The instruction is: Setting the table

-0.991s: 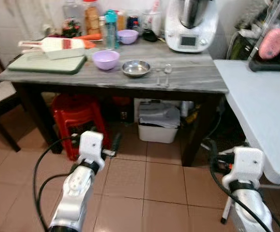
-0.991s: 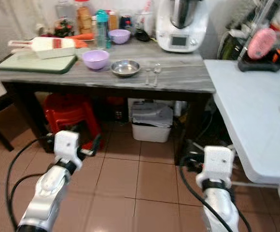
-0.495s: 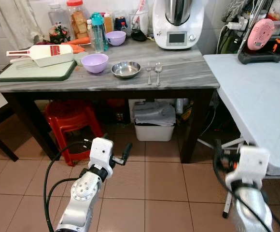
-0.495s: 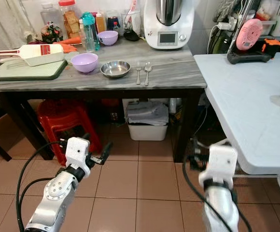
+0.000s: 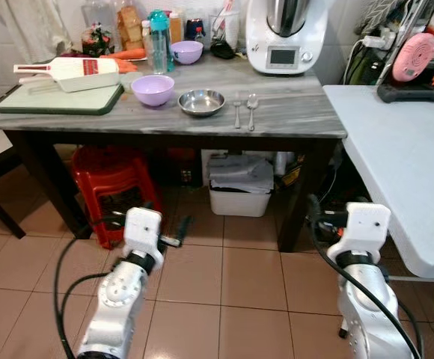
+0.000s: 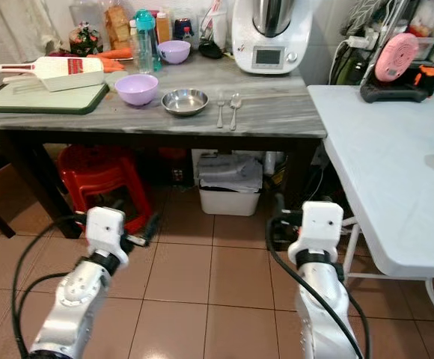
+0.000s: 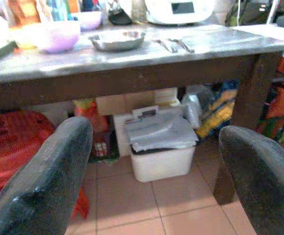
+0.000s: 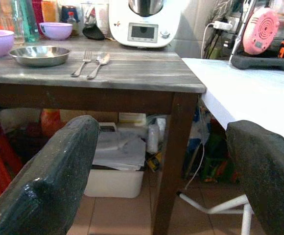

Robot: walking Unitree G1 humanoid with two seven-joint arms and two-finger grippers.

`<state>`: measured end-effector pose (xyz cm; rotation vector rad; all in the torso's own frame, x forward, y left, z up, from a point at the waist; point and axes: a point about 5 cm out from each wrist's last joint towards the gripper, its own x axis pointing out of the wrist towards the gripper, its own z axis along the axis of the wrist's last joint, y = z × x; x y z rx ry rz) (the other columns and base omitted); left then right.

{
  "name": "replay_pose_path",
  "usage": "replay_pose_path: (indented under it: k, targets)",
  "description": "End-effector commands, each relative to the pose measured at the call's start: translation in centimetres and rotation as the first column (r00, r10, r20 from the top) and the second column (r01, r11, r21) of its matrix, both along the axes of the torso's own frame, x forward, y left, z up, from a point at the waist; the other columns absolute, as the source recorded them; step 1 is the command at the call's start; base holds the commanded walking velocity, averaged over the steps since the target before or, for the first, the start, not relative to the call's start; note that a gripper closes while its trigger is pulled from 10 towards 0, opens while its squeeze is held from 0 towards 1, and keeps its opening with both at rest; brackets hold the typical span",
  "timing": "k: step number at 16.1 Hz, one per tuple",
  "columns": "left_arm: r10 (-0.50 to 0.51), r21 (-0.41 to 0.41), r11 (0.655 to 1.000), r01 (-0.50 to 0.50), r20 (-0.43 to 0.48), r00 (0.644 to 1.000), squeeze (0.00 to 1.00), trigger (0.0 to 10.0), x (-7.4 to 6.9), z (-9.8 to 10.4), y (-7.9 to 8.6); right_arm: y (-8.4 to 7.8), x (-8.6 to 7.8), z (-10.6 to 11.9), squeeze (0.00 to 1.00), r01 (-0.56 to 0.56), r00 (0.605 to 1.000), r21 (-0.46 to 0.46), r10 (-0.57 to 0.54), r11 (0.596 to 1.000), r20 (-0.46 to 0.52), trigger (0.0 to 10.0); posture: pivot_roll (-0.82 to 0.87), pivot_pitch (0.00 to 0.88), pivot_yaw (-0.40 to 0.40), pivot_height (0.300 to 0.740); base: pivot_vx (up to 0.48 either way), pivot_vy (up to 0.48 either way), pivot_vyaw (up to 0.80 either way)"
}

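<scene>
A grey stone-topped table [image 5: 292, 123] stands ahead of me. On it sit a lilac bowl [image 5: 153, 89], a steel bowl [image 5: 201, 102], and a fork [image 5: 237, 114] beside a spoon [image 5: 251, 111]. A second lilac bowl [image 5: 186, 51] is farther back. Both arms are held at about tabletop height over the floor tiles, short of the table's front edge. My left gripper [image 7: 152, 161] is open and holds nothing, its fingers [image 7: 49, 166] spread wide. My right gripper [image 8: 161, 171] is open too, pointing towards the table's right corner, with the fork [image 8: 82, 63] and spoon [image 8: 98, 62] ahead of it.
A white folding table [image 5: 404, 149] runs along my right. Under the grey table are a red stool [image 5: 112, 179] and a white bin [image 5: 239, 183]. A green cutting board [image 5: 60, 97] with a slicer, bottles and a white kitchen machine [image 5: 286, 34] crowd the tabletop's back.
The head camera has shifted, so the table sits a little differently in the picture. Both arms stay at about tabletop height with fingers spread; the right wrist has come up slightly.
</scene>
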<state>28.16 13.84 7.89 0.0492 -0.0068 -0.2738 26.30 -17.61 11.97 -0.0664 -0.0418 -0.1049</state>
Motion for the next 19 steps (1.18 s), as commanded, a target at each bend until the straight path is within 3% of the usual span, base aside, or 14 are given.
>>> replay_pose_path:
  k: [1,6,17,19]
  targets:
    - [-0.03,0.004,1.0,0.03,0.003,1.0,0.0,10.0,0.1,0.2,-0.8,-0.4,0.0,-0.2,0.0,0.012,1.0,0.004,-0.012,1.0,0.0,10.0,-0.02,0.0,0.021,0.74,0.0,-0.296,0.0]
    - [-0.066,0.004,0.998,0.066,-0.01,0.998,0.0,10.0,0.0,0.0,-1.2,-0.5,-0.4,-0.5,0.0,0.03,1.0,0.008,-0.03,1.0,-0.009,10.0,-0.04,0.0,0.036,0.74,0.0,-0.296,0.0]
    - [-0.073,-0.013,0.997,0.073,-0.001,0.997,0.0,10.0,1.0,0.1,-1.9,-0.6,0.4,0.0,0.0,0.03,0.999,-0.024,-0.029,0.999,0.012,10.0,-0.06,0.0,0.031,0.74,0.0,-0.298,0.0]
    - [-0.077,-0.013,0.997,0.077,0.0,0.997,0.0,10.0,1.1,0.2,-2.0,-0.6,0.4,0.0,0.0,0.037,0.999,-0.019,-0.037,0.999,0.011,10.0,-0.06,0.0,0.038,0.74,0.0,-0.298,0.57]
